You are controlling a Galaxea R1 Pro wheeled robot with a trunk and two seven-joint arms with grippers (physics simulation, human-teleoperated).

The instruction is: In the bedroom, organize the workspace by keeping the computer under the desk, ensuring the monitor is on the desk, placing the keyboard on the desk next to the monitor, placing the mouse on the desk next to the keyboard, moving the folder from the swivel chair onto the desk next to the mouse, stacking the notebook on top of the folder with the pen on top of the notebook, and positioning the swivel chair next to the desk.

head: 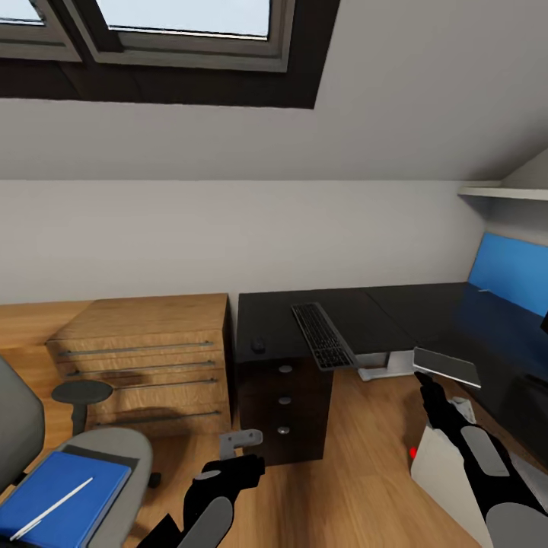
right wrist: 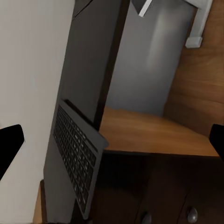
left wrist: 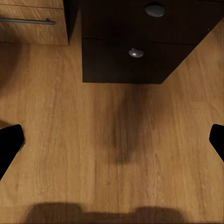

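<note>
The keyboard [head: 323, 335] [right wrist: 77, 156] lies on the black desk [head: 396, 308], its near end hanging over the front edge. The small mouse [head: 259, 345] sits to its left. On the swivel chair [head: 114, 449] at lower left, a blue notebook [head: 65, 495] rests on a dark folder [head: 103, 457], with the pen [head: 53, 508] on top. The white computer [head: 445, 468] stands on the floor by the desk's right wing. My left gripper [head: 243, 450] [left wrist: 112, 144] is open over the floor before the drawers. My right gripper [head: 423, 380] [right wrist: 112, 144] is open below the desk edge. The monitor is only partly in view, at the right edge.
A light-wood chest [head: 148, 361] stands left of the desk's drawer unit [head: 283, 399]. A grey flat slab [head: 447, 367] sits at the desk edge just above my right gripper. A blue panel [head: 508, 272] backs the right wing. Bare wood floor [head: 342, 472] lies between the arms.
</note>
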